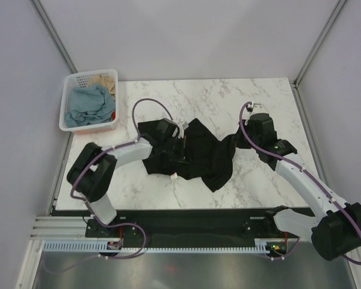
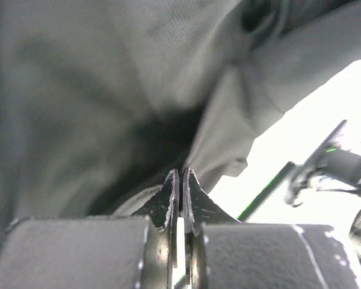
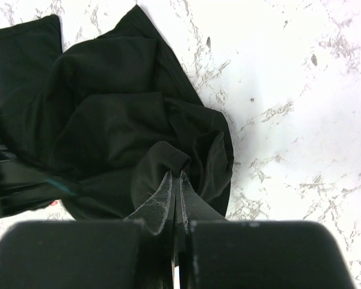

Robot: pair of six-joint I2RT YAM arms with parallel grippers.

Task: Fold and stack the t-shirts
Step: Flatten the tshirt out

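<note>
Marble table (image 1: 253,102) fills my top view, with pale walls (image 1: 198,36) close on the left, back and right. The black shirt (image 1: 204,156) lies crumpled at the middle of the table, stretched crosswise between the two arms. Bare marble lies open behind it and off to the right. Its front hem comes near the table's near edge but stays on the top.

At the far left corner sits the white basket (image 1: 68,105), tight to the table's left edge. It holds a blue shirt (image 1: 90,105), with a tan shirt (image 1: 105,80) bunched behind it.

My left gripper (image 2: 181,174) is moving fast just above the left half of the black shirt. Its fingers (image 2: 168,198) are pressed together on a fold of cloth, and grey fabric fills nearly all of that wrist view. My right gripper (image 3: 175,176) is at the shirt's right end, clamped on a knot of cloth that bunches up at its tips. Clear marble lies to one side of it in its wrist view.

A small pale label (image 1: 175,176) shows at the shirt's near edge. It is too small for me to read any writing.
</note>
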